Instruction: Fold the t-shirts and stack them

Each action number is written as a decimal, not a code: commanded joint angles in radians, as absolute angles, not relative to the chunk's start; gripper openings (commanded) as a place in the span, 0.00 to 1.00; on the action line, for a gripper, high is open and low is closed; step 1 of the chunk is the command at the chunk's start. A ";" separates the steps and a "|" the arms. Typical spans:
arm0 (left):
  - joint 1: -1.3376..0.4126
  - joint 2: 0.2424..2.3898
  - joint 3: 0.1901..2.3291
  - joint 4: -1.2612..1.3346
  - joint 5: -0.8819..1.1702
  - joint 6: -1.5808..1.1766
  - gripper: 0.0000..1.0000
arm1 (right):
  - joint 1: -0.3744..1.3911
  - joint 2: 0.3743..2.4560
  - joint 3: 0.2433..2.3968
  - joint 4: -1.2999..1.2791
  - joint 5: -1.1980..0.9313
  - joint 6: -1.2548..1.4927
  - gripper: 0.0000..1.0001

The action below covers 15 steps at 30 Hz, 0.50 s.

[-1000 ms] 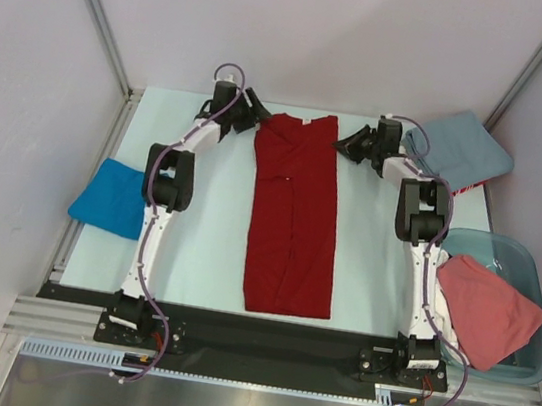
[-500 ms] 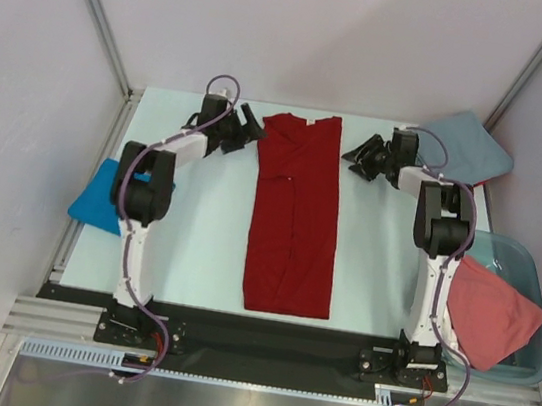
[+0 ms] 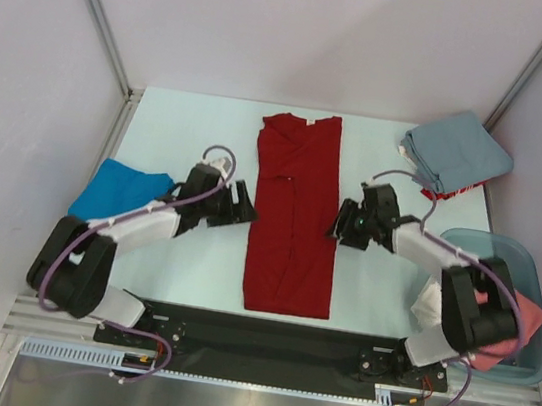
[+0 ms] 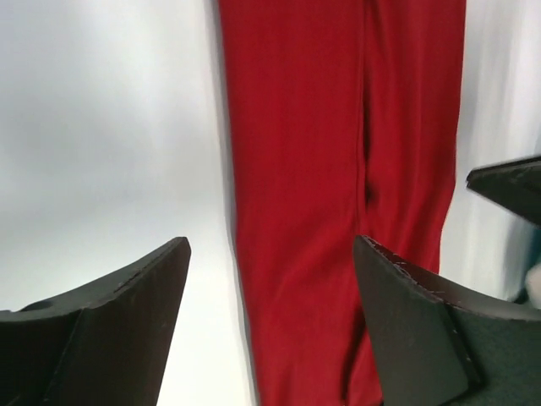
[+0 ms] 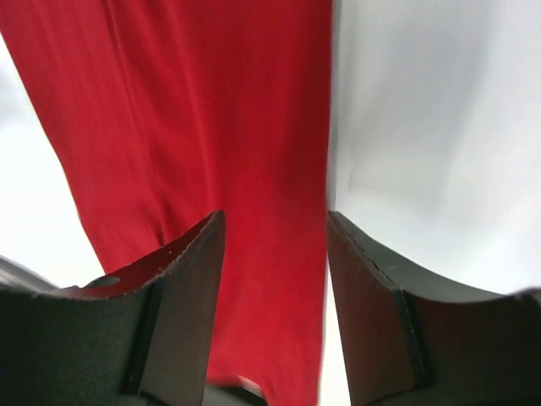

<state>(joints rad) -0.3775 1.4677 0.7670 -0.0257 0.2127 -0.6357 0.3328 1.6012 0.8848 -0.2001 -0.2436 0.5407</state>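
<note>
The crimson red t-shirt (image 3: 292,216) lies flat in the middle of the surface (image 3: 190,131), folded into a long narrow strip with its collar at the far end and its hem near the arm bases.

The left end effector (image 3: 246,205) sits low just beside the strip's left edge, about halfway along. In the left wrist view its two dark fingers (image 4: 135,313) stand wide apart and hold nothing, with the shirt's edge on the surface showing in the gap between them. The right end effector (image 3: 337,222) sits opposite it at the right edge, and it is also open and empty, with the red cloth's edge running behind the gap. Neither set of fingertips is pressing on the fabric.

A bright blue t-shirt (image 3: 110,196) hangs over the surface's left edge, its near part hidden behind the left arm. A grey-blue t-shirt (image 3: 460,154) lies folded at the far right corner, with a sliver of red and white peeking from under it — what that sliver belongs to is unclear. A salmon-pink t-shirt (image 3: 529,318) drapes over a translucent bin (image 3: 507,251) on the right, mostly covered by the right arm.
</note>
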 commanded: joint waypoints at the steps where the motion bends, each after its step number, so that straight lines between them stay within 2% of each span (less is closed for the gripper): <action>1: -0.475 1.286 0.654 -0.098 0.173 -0.617 0.82 | 0.411 1.419 0.737 -0.337 -0.105 0.558 0.56; 4: -0.572 1.157 0.574 -0.175 0.127 -0.649 0.79 | 0.526 1.272 0.661 -0.445 -0.014 0.624 0.54; 9: -0.684 0.958 0.439 -0.228 0.114 -0.765 0.71 | 0.684 1.088 0.514 -0.506 -0.026 0.785 0.46; 15: -0.791 0.949 0.390 -0.229 0.106 -0.836 0.66 | 0.816 1.048 0.431 -0.490 -0.029 0.879 0.41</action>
